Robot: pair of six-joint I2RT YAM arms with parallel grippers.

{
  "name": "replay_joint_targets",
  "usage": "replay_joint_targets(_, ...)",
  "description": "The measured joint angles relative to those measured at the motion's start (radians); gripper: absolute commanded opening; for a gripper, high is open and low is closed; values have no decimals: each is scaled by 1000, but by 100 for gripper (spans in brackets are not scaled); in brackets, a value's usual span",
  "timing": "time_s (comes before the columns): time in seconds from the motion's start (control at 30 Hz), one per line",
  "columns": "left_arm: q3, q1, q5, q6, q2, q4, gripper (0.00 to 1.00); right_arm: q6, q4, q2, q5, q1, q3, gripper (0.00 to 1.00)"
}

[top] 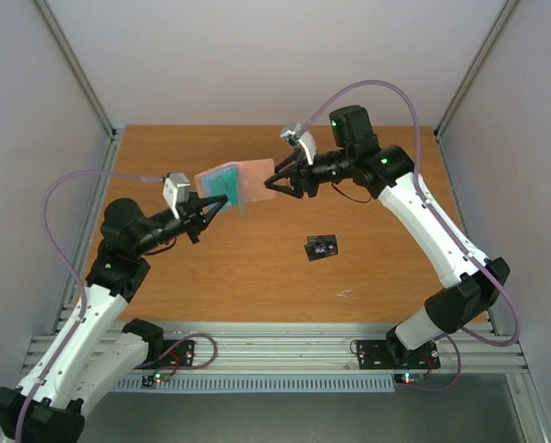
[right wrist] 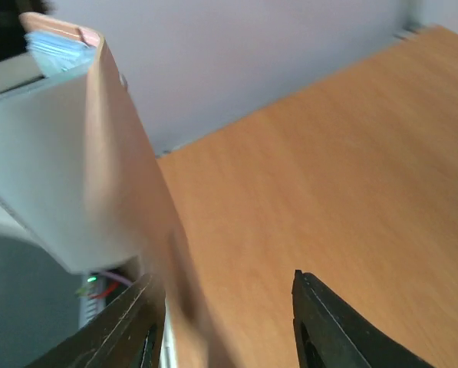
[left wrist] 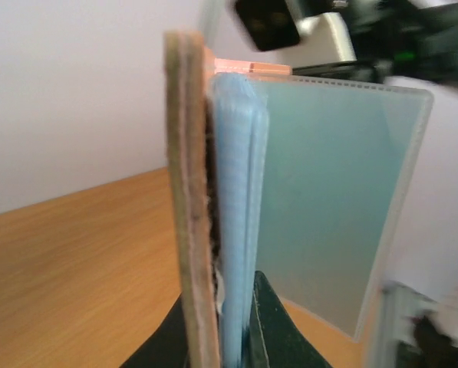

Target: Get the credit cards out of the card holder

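Top external view, upper centre: we see the tan-pink bifold card holder (top: 243, 182), blue-grey inside, off the wooden table (top: 164, 277), long axis left-right. The left gripper (top: 210, 208) clamps its left end; the right gripper (top: 277, 182), jaws parted and gripping nothing, sits at its right end. Two thin black cards lie lower right, marks unreadable.

An orange-brown wooden table (top: 257, 286) sits between pale grey walls (top: 257, 55) and slanting metal posts (top: 79, 69).

Colours at a glance:
card holder (top: 253, 178) tan-pink outside, light blue inside; plastic sleeve (left wrist: 328, 207) translucent pale teal; black cards have white marks; table (top: 257, 277) orange-brown wood grain.
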Motion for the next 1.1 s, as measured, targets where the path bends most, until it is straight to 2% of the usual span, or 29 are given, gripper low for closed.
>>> replay_joint_targets(0.1,0,-6,-228,153,6,-131,0,74,27,-24,173,-45,-64,45)
replay_joint_targets(0.27,-12,-7,-575,517,59,-266,0,137,-10,-33,448,-45,-63,40)
replay_joint_targets(0.37,-23,-7,-684,655,72,-320,0,142,0,-49,452,18,-64,41)
replay_joint_targets(0.43,-23,-7,-695,666,73,-333,0,142,32,-55,397,85,-64,40)
replay_joint_targets(0.5,-21,-8,-676,645,72,-342,0,158,106,-54,304,150,-70,40)
replay_joint_targets(0.6,-13,-7,-572,521,71,-348,0,260,296,-46,163,205,-119,36)
replay_joint_targets(0.73,-11,6,-389,313,57,-295,0,394,457,7,127,199,-156,27)
replay_joint_targets(0.97,-16,47,-163,-58,30,-44,0,453,431,63,172,154,-147,29)
replay_joint_targets(1.1,-17,53,-104,-156,28,43,0,456,428,46,116,119,-147,30)
